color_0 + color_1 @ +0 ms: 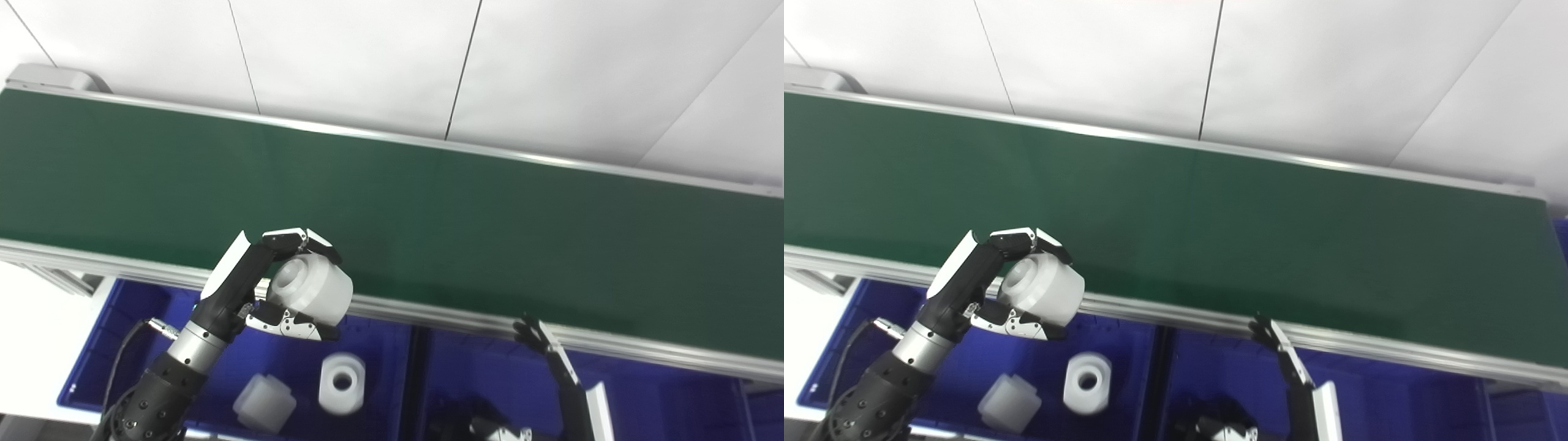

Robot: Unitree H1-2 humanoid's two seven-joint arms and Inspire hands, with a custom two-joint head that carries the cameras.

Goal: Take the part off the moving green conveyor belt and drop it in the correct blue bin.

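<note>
1. One white part (311,289) pinched in left hand (269,288), fingers above, thumb below, over belt rail (429,312) and left bin (116,331).
2. Could slip early, strike rail, bounce outside bin.
3. Could land on two parts (341,381) already inside.
4. Right hand (542,343) low, fingers spread, holding nothing; risks snagging rail.

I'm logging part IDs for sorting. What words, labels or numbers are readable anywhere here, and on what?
None: no text shows on the white part in the left hand, the two white parts in the left blue bin, the green conveyor belt, or the right hand.
</note>
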